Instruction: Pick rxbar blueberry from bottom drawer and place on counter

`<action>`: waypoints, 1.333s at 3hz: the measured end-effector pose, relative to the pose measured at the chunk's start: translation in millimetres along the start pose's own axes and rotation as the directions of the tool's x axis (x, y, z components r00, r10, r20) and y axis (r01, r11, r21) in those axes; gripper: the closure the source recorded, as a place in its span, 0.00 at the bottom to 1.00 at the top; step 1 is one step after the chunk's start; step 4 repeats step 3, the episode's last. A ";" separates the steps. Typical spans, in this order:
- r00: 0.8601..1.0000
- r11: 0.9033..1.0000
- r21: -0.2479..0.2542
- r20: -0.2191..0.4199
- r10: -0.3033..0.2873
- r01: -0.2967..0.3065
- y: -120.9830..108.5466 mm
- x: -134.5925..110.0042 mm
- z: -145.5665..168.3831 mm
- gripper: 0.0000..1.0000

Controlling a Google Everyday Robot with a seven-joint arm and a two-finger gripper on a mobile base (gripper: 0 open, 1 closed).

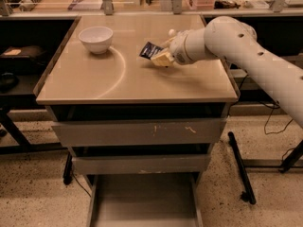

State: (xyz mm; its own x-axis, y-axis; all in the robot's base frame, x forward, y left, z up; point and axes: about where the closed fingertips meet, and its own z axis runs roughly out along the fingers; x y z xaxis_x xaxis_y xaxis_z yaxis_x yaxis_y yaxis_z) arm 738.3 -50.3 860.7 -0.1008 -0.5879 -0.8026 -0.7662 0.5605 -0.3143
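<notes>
Partly hidden, rxbar blueberry [149, 49] at opening gripper [157, 56] over counter [113, 82]; bottom drawer [142, 200] cut off below.

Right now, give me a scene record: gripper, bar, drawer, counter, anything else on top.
gripper: over the counter, right of centre, fingers opening at the rxbar blueberry
rxbar blueberry: tilted at the fingers, just above the counter
bottom drawer: pulled out
counter: white bowl stands back left, apart from the gripper
</notes>
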 end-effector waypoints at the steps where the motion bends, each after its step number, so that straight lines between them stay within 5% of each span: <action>1: 1.000 1.000 0.000 0.000 0.000 0.000 0.0 0.0 0.1 0.11; 2: 1.000 1.000 0.000 0.000 0.000 0.000 0.1 0.0 0.1 0.00; 4: 1.000 1.000 0.000 0.000 0.000 0.000 0.1 0.0 0.1 0.00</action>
